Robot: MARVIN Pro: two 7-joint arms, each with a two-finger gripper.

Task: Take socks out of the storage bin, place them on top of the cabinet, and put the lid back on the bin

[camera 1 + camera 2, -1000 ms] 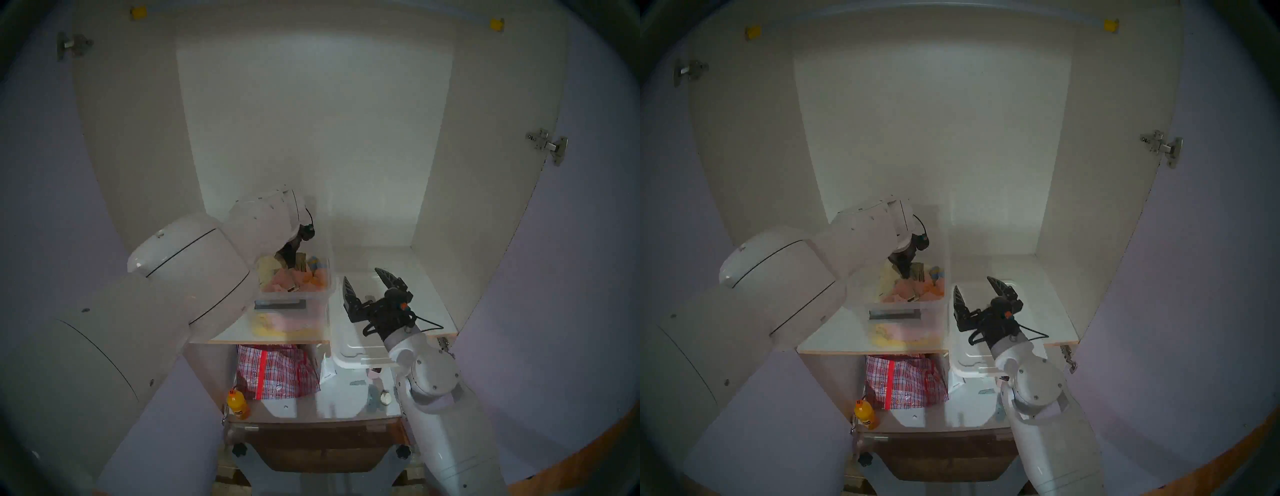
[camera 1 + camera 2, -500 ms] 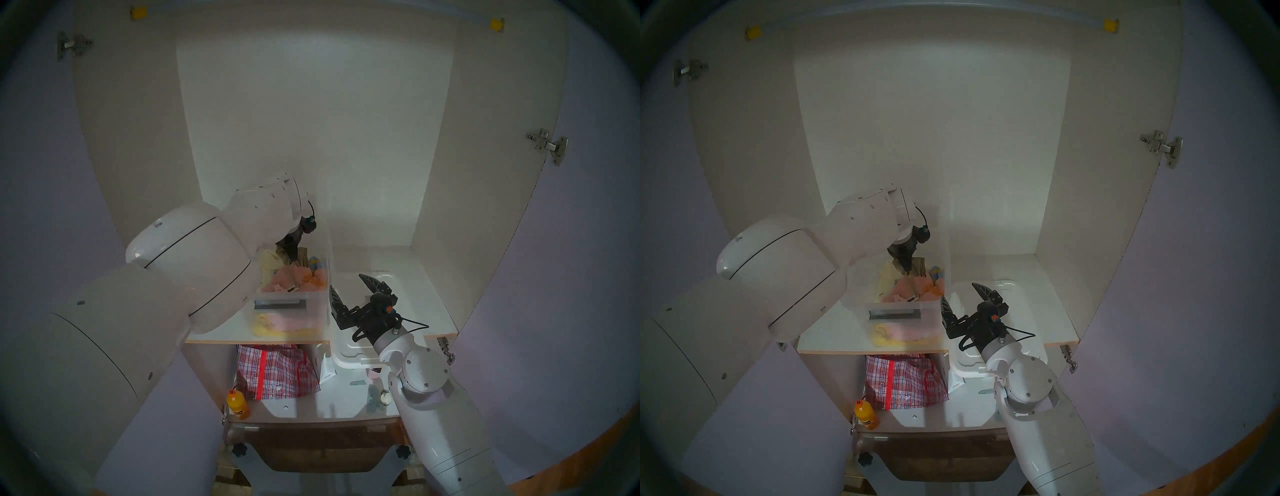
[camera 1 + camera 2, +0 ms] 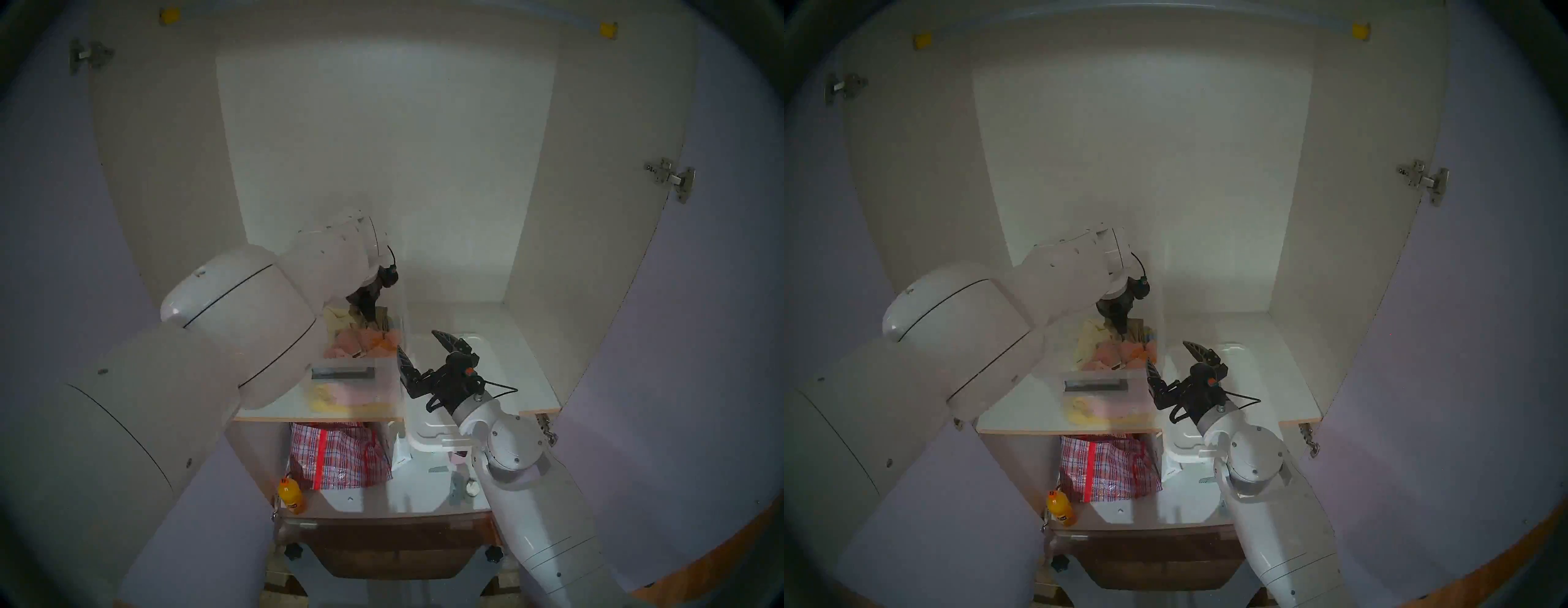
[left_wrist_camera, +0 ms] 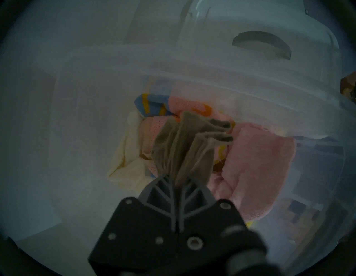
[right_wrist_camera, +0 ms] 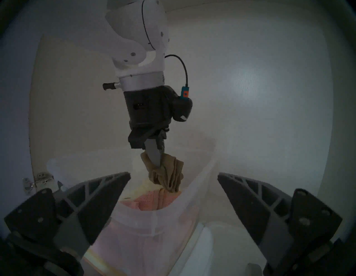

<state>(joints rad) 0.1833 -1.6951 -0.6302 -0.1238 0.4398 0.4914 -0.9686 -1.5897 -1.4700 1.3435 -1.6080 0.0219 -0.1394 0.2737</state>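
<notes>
My left gripper [image 3: 371,320] reaches down into the clear storage bin [image 3: 352,382] and is shut on the khaki socks [image 4: 188,144]. In the right wrist view the socks [image 5: 167,173] hang from its fingers [image 5: 154,154], just above the pink cloth and about level with the bin's rim [image 5: 154,221]. The white lid [image 3: 424,433] lies on the cabinet shelf [image 3: 275,407] to the right of the bin, jutting over the shelf's front edge. Above the lid, close beside the bin's right wall, my right gripper [image 3: 418,342] is open and holds nothing.
Pink, orange, yellow and blue cloths [image 4: 260,163] fill the bin. Below the shelf stand a red-checked bag [image 3: 339,458], an orange bottle [image 3: 292,496] and a white packet [image 3: 401,452]. Open lilac doors [image 3: 63,254] flank the cabinet on both sides.
My left gripper has risen a little and shifted right with the socks in it. My open right gripper has moved left over the lid, closer to the bin.
</notes>
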